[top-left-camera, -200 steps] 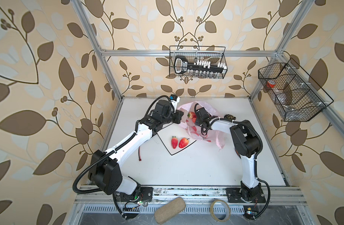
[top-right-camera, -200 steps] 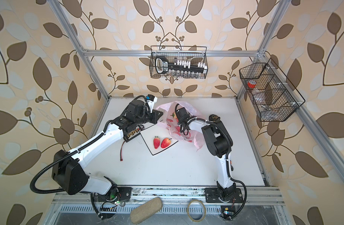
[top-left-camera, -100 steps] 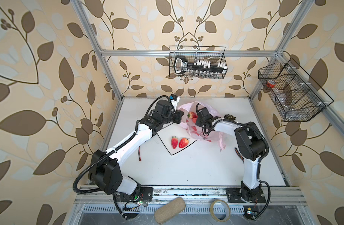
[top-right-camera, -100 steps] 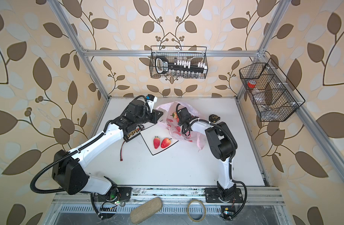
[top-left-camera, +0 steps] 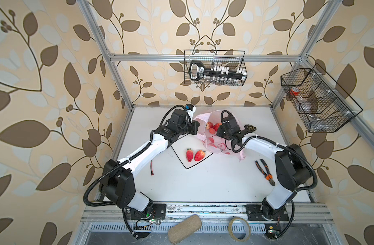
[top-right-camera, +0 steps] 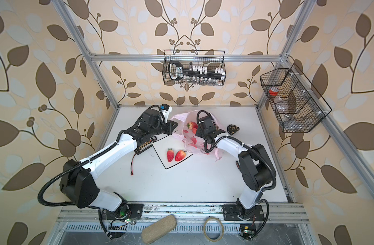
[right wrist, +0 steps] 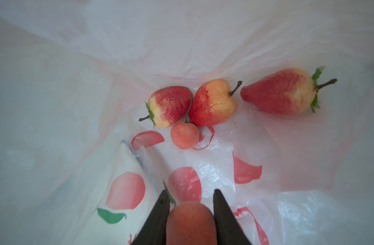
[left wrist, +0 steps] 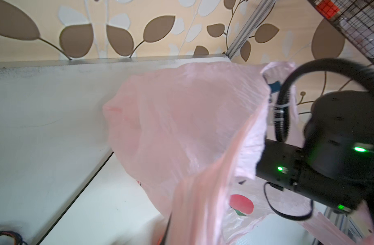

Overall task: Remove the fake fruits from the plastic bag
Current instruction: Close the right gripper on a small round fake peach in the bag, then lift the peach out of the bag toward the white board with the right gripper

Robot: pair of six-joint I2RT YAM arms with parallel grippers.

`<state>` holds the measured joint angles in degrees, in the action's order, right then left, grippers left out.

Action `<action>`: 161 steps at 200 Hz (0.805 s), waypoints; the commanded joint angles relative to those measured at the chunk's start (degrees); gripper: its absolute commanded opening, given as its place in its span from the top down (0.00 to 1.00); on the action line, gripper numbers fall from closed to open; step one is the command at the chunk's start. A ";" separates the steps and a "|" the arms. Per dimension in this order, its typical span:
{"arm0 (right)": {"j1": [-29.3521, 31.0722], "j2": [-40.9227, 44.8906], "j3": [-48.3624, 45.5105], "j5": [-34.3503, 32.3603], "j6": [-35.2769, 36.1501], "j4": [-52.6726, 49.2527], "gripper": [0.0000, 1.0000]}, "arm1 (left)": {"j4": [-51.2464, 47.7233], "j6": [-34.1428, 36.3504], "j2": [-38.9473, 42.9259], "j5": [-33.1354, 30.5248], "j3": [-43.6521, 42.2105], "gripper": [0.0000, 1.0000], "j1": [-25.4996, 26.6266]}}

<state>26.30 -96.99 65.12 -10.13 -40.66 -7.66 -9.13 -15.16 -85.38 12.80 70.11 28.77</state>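
The pink plastic bag point(top-left-camera: 215, 144) point(top-right-camera: 192, 144) lies at the back of the table, its mouth held up. My left gripper point(top-left-camera: 195, 127) point(top-right-camera: 175, 126) is shut on the bag's edge, and the film point(left wrist: 181, 131) stretches toward its camera, hiding the jaws. My right gripper point(right wrist: 190, 193) point(top-left-camera: 219, 133) is inside the bag, shut on a round pinkish cherry point(right wrist: 191, 222). Deeper in lie three red and yellow fruits point(right wrist: 170, 106) point(right wrist: 212, 102) point(right wrist: 279, 91) and a loose cherry point(right wrist: 185, 135). Two strawberries point(top-left-camera: 189, 154) point(top-left-camera: 199, 155) rest on the white plate point(top-left-camera: 187, 164).
Orange-handled pliers point(top-left-camera: 264, 171) lie at the right, near my right arm. A black tape measure point(top-left-camera: 250, 128) sits to the right of the bag. A red wire point(top-left-camera: 151, 168) and a circuit board point(top-right-camera: 144, 146) lie under my left arm. Wire baskets point(top-left-camera: 214, 70) point(top-left-camera: 317, 101) hang on the walls.
My right gripper's jaws have narrowed onto the cherry. Its elbow has swung toward the front right, uncovering the pliers. The left arm keeps holding the bag.
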 commanded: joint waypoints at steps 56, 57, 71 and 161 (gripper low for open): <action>3.53 14.94 -7.19 5.36 2.70 0.32 0.73 | 0.24 0.57 -3.97 -6.70 6.80 1.00 -1.11; 3.69 15.09 -7.28 5.42 2.78 0.26 0.73 | 0.29 0.61 -4.08 -6.72 6.89 1.00 -1.14; 6.04 17.51 -8.24 5.10 3.71 -0.01 0.72 | 0.68 0.66 -5.38 -6.91 8.60 1.00 -1.76; 20.37 9.31 -3.96 1.31 10.00 4.68 0.71 | -0.05 2.47 -11.92 -4.85 17.26 1.00 -4.33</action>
<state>43.90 -81.89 57.63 -6.72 -35.05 -4.25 -9.47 -14.48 -97.60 7.31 84.71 25.04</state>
